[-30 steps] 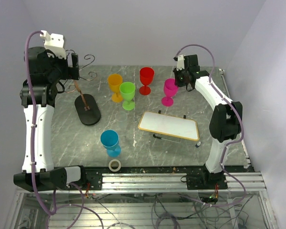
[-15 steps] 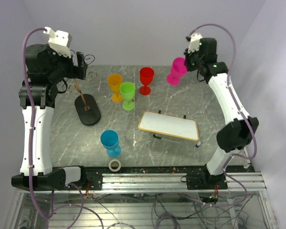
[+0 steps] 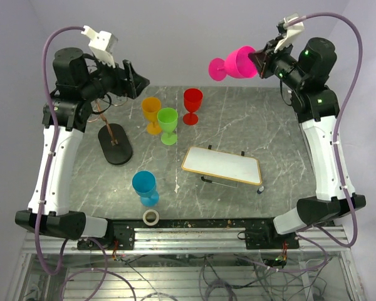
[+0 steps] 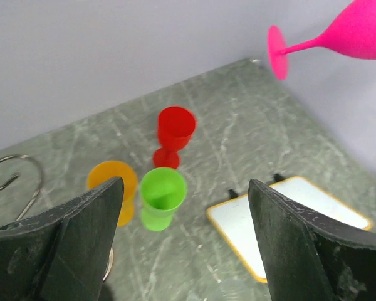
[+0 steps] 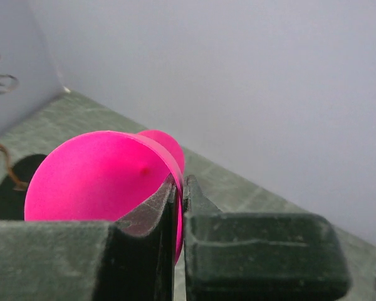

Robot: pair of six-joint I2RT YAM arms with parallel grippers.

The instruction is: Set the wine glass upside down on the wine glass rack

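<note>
Right tool (image 3: 261, 61) is pressed together on the rim of the pink wine glass (image 3: 237, 64), which lies on its side in the air at the upper right of the top view, its foot pointing left. Left tool (image 3: 136, 83) is spread wide and holds nothing, at the upper left. Below it the wine glass rack (image 3: 116, 149) stands with its black base on the counter (image 3: 238, 125), well apart from the glass

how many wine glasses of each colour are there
pink wine glass: 1
red wine glass: 1
orange wine glass: 1
green wine glass: 1
blue wine glass: 1
total: 5
</note>
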